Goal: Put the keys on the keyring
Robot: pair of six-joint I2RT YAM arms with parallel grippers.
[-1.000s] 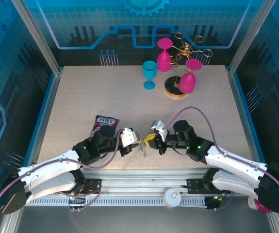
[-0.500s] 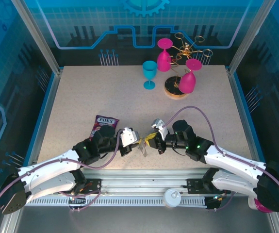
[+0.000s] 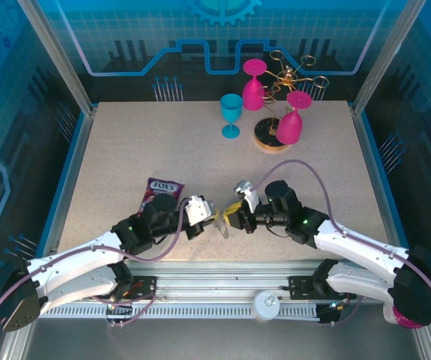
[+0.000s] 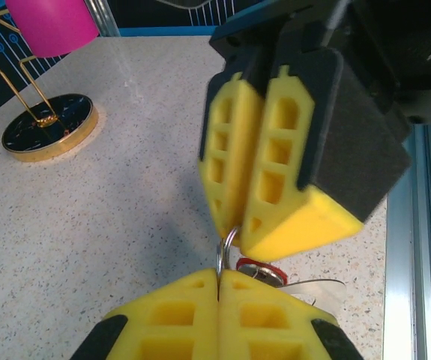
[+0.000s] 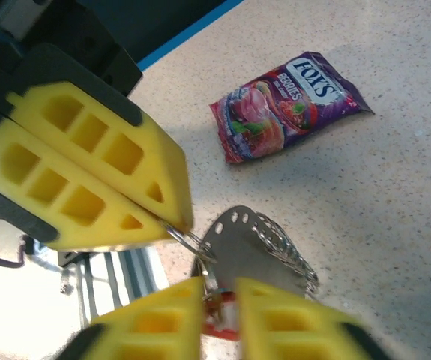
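Down near the table's (image 3: 200,150) front edge, with open tabletop beyond and a purple packet (image 5: 282,101) marked "FOX'S" to the left, the grippers meet tip to tip. The left gripper (image 4: 219,292) is clamped on a wire ring of the keyring (image 5: 245,247), whose grey loop hangs below, long axis toward the front edge. The right gripper (image 4: 235,231) is letting go of the keys (image 4: 260,271).

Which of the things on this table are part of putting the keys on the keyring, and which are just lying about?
For the job: keys, keyring, left pincer, right pincer.

Lying about: snack packet, teal goblet, two pink goblets, gold rack.
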